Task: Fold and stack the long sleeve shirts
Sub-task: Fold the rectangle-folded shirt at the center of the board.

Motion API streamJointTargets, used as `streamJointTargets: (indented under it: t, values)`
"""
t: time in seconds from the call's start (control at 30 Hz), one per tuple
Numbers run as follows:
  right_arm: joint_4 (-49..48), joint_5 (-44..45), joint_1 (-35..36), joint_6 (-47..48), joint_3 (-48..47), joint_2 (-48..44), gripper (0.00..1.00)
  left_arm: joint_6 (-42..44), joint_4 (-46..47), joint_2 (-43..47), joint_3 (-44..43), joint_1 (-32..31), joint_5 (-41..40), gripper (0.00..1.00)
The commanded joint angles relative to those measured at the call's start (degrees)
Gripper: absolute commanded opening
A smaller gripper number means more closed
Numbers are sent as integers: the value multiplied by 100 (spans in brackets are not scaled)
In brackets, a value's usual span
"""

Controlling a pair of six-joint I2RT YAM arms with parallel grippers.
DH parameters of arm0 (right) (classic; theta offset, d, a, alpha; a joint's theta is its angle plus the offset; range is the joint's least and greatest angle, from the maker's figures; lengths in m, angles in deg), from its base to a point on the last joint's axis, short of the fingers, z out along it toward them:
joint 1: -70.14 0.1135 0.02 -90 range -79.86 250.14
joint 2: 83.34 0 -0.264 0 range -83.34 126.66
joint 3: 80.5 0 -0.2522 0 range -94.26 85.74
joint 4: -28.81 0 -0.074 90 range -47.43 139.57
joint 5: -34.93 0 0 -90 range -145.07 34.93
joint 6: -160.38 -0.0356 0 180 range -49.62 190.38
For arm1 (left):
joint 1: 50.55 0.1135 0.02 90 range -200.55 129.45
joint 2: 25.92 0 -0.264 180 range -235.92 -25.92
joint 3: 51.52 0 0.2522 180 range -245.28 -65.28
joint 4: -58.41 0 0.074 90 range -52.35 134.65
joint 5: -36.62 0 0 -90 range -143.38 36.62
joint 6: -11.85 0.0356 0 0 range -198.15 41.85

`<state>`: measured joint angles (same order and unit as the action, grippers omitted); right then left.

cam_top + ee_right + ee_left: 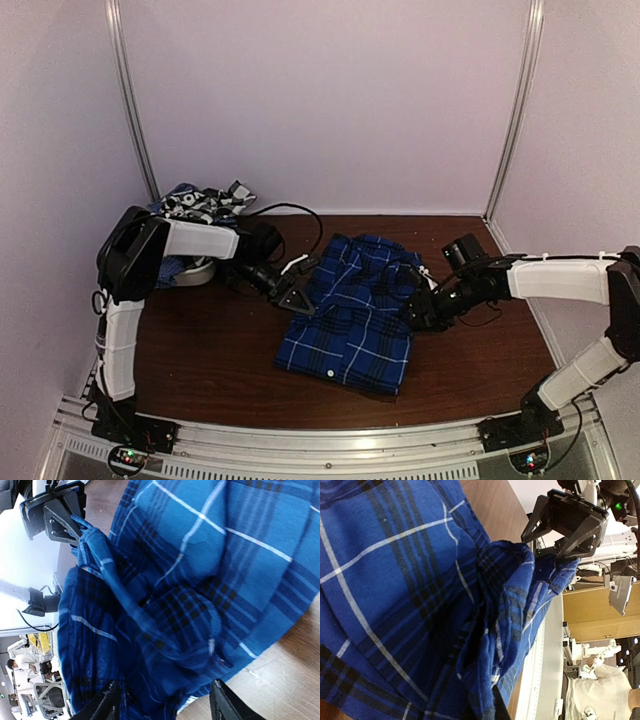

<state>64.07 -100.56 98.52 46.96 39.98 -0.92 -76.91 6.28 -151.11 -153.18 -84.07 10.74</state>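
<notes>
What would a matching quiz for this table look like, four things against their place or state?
1 blue plaid shirt
2 black-and-white shirt
3 left gripper
4 right gripper

A heaped in the far left corner
B jaws apart
C middle of the table
D shut on a shirt edge

Pairs: 1-C, 2-A, 3-D, 4-B

Plaid shirt [350, 315]: soft, matt woven cloth, creased. Beneath the shirt, table [200, 360]: smooth dark wood, slight sheen. Nearer than the shirt, rail [300, 440]: bare metal.
</notes>
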Motion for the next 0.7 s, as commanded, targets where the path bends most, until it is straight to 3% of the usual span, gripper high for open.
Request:
streamJointTargets:
  t: [0.0, 0.2, 0.67]
  values:
    - [-444, 57, -235, -250, 212, -125, 63, -452, 402, -172, -139, 151, 33, 0]
    - [-479, 645, -320, -420, 355, -436, 67, -823, 615, -350, -334, 223, -103, 0]
    - [-1598, 772, 32, -1374, 1347, -1405, 76, -1219, 835, -430, -624, 232, -216, 0]
